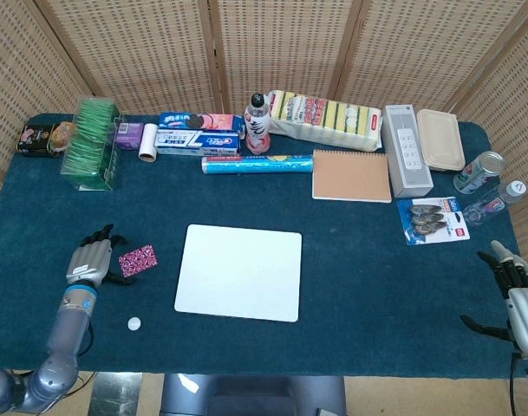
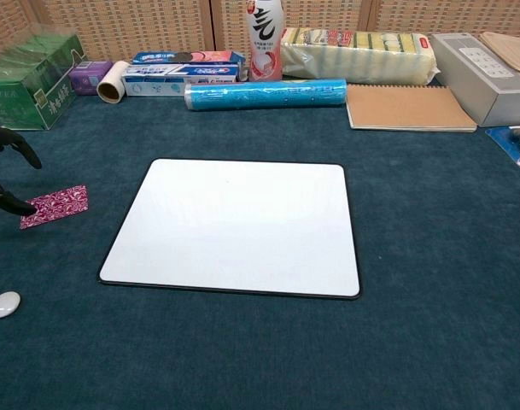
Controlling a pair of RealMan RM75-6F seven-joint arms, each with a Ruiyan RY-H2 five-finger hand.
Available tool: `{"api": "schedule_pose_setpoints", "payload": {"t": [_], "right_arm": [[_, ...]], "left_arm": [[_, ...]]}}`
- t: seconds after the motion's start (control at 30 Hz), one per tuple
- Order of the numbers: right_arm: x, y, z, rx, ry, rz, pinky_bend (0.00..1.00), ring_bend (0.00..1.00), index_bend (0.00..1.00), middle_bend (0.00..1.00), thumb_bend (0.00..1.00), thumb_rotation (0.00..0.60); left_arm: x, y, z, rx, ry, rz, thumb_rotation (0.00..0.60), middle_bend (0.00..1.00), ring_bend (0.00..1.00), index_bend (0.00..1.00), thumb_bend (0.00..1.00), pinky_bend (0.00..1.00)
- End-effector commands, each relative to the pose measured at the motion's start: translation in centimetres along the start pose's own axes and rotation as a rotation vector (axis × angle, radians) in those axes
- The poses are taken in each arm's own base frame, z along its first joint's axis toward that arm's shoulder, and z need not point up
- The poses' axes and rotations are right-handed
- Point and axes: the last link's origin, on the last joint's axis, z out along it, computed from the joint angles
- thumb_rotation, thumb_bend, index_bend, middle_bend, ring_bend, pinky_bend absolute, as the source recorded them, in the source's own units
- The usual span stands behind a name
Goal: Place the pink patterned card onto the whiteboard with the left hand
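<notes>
The task is at its opening stage. The pink card lies flat on the blue tablecloth, to the left of the whiteboard and apart from it, with a strip of cloth between the two. Nothing rests on the whiteboard. The card is not yet grasped, lifted or carried, so the pick-up, the transfer to the right and the release are all left to do.

The left hand sits just beside the card on its left side. The fingers are apart and lightly curved, and they hold nothing. In the head view the thumb reaches toward the near left corner of the card. In the chest view two dark fingertips enter from the left edge: the lower one ends at the card's left end, apparently touching or almost touching it, and the upper one stands above and clear of the card. Firm contact cannot be confirmed from either view. No finger is under or over the card's middle.

The card is thin and lies flush on the cloth, so in my judgement an edge will need to be pinched or raised before it can be lifted.

The right hand is held above the far right edge of the table, well apart from the card and the whiteboard. Its fingers are spread and empty.

A small white disc lies on the cloth near the card, toward the table's front edge.
</notes>
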Motion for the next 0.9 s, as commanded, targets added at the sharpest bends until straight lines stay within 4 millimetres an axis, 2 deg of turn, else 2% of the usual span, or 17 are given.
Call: {"api": "schedule_pose_setpoints", "payload": {"t": [0.03,0.43,0.57,0.9], "right_arm": [[0.0,0.0,0.0,-0.001,-0.002,0.005,0.0,0.0,0.1,0.0,0.1,0.6],[0.4,0.3,0.1,-0.007,0.001,0.021,0.0,0.0,0.1,0.0,0.1,0.6],[0.5,0.4,0.0,-0.009,0.003,0.024,0.0,0.0,0.1,0.0,0.1,0.6],[0.6,0.6,0.1,-0.011,0.004,0.029,0.0,0.0,0.1,0.0,0.1,0.6]], "left_arm": [[0.0,0.6,0.5,0.019,0.018,0.008,0.6,0.0,0.0,0.25,0.1,0.05],[-1.6,1.0,2.1,0.066,0.011,0.023,0.6,0.0,0.0,0.26,0.11,0.05],[-1.9,1.3,2.2,0.059,0.02,0.027,0.6,0.0,0.0,0.28,0.12,0.05],[-2.5,1.5,2.6,0.074,0.031,0.044,0.6,0.0,0.0,0.29,0.13,0.05]]}}
